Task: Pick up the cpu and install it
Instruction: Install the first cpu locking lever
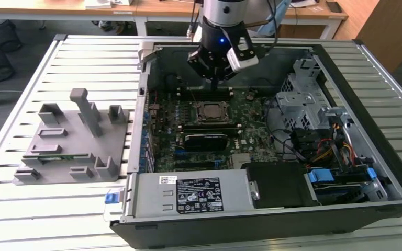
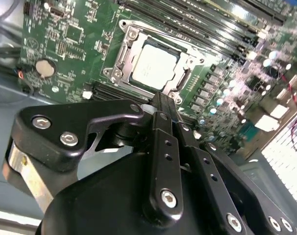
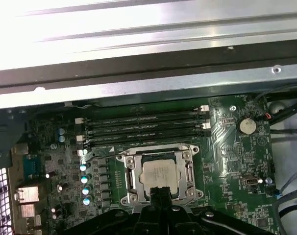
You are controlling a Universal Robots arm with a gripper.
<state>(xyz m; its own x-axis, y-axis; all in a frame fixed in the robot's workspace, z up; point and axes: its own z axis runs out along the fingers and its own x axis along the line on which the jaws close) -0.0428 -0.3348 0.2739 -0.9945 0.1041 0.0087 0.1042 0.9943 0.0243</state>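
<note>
Silver cpu (image 3: 160, 175) sits in socket (image 3: 130, 182) — claw (image 3: 158, 194) hovers near.

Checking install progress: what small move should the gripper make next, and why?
Probably a short lift straight up: the cpu already lies flat in the socket, and the gripper, shut and empty, hangs close over the socket's edge.

Black gripper (image 2: 160, 100), silver screws (image 2: 169, 198), possibly blue light (image 1: 221, 41)
</note>
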